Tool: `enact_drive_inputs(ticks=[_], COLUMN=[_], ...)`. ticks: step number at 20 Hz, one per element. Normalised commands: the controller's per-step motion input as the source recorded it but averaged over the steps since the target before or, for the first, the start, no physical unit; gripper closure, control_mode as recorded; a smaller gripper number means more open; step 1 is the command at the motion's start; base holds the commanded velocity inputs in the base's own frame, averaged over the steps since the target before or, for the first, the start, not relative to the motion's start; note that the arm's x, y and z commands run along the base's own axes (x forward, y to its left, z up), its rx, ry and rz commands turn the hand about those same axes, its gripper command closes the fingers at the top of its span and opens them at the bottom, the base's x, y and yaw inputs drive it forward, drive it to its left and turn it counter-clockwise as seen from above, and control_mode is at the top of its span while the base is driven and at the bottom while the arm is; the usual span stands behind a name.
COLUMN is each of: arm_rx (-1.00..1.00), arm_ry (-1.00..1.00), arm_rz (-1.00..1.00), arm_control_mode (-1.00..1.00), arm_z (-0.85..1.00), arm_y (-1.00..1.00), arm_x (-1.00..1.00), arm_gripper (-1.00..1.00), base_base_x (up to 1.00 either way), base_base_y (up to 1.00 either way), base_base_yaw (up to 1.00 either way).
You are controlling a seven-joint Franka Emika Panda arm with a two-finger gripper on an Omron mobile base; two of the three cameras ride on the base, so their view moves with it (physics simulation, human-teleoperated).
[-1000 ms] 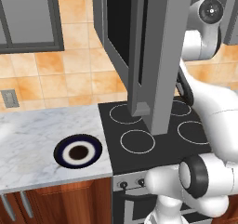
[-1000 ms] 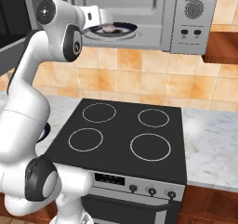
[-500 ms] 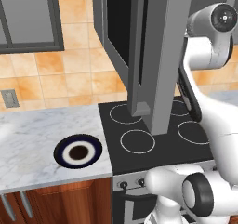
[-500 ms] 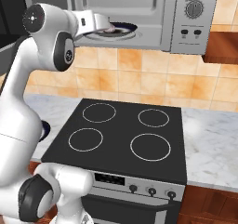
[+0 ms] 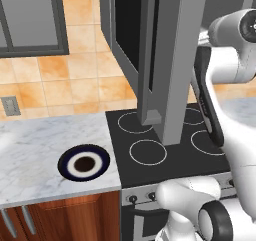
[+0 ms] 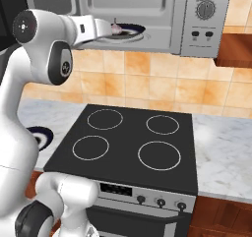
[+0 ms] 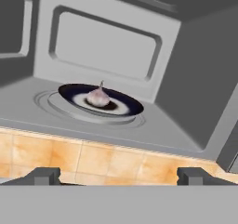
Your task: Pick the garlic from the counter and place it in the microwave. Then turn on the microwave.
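Orange tile backs the kitchen you are working in. Your end effector (image 7: 118, 175) hangs outside the microwave (image 6: 147, 14), jaws spread wide and empty, since the garlic (image 7: 98, 96) sits on the dark plate (image 7: 128, 108) inside: a small pinkish-white bulb with a pointed tip.

From behind the arm's left, one camera looks down across the counter (image 5: 40, 155) and stovetop (image 5: 165, 150), with the microwave's open door (image 5: 165, 60) close up. The right one faces the stovetop and microwave (image 6: 162, 14) above. The hand camera peers close into the microwave cavity, just outside it.
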Motion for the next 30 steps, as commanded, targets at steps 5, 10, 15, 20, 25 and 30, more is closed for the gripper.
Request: enact_drive_inputs(ticks=[5, 10, 15, 20, 25, 30], arm_rx=[0.0, 0.0, 0.0, 0.0, 0.0, 0.0], arm_ry=[-0.04, -0.04, -0.01, 0.0, 0.02, 0.0], arm_rz=[0.0, 0.0, 0.0, 0.0, 0.01, 0.0], arm_control_mode=[-1.0, -1.0, -1.0, -1.0, -1.0, -1.0], arm_z=[0.0, 0.0, -0.02, -0.03, -0.12, -0.08], arm_y=[-0.08, -0.06, 0.0, 0.01, 0.04, 0.0], arm_x=[-0.41, -0.41, -0.41, -0.43, -0.35, -0.29], arm_gripper=[-1.0, -1.0, -1.0, -1.0, -1.0, -1.0], base_base_x=[0.0, 0.0, 0.0, 0.0, 0.0, 0.0], base_base_y=[0.0, 0.0, 0.0, 0.0, 0.0, 0.0], base_base_yaw=[0.0, 0.0, 0.0, 0.0, 0.0, 0.0])
